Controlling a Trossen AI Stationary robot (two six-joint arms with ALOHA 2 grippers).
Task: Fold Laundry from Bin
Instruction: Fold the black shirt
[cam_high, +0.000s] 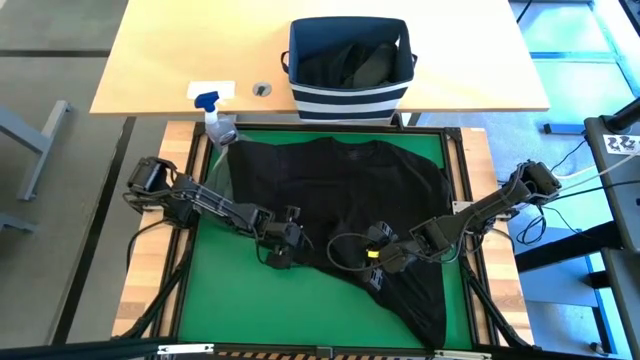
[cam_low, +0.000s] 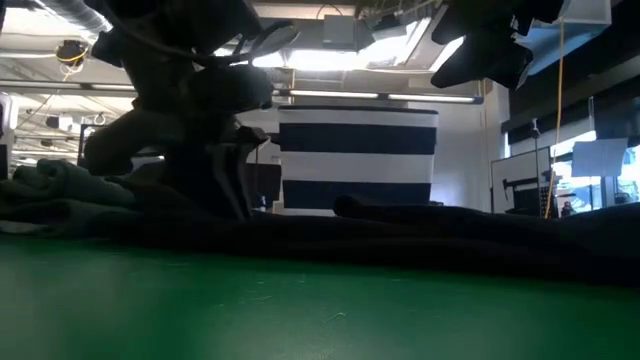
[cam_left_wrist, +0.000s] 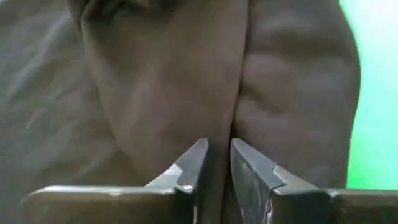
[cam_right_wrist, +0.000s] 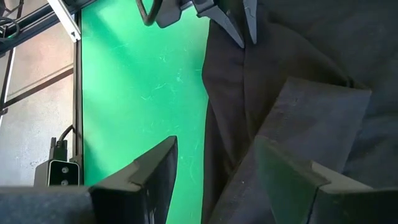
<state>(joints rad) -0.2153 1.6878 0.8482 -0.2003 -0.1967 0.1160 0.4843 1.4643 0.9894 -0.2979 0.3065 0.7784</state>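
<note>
A black garment (cam_high: 350, 190) lies spread on the green mat (cam_high: 215, 300), its near edge running slantwise. My left gripper (cam_high: 280, 250) is down at the garment's left near edge, its fingers closed to a narrow gap on a ridge of cloth (cam_left_wrist: 239, 112). My right gripper (cam_high: 375, 262) hangs open above the garment's middle near part, and nothing is between its fingers (cam_right_wrist: 214, 168). The navy bin with white stripes (cam_high: 350, 95) stands on the wooden table beyond the mat, with dark garments (cam_high: 350, 62) inside it. My left gripper pinches a raised fold of the black garment (cam_left_wrist: 219, 134) between its two fingertips, close to the garment's left edge (cam_right_wrist: 239, 46). The fingers slant down from the table's left. The cloth around the fold lies slack on the mat.
A clear spray bottle with a blue nozzle (cam_high: 215, 118) stands at the mat's far left corner. A dull green cloth (cam_high: 222, 172) shows beside the black garment's far left edge. Bare green mat lies at the near left (cam_right_wrist: 143, 87). The mat's raised frame (cam_high: 462, 200) borders the right side.
</note>
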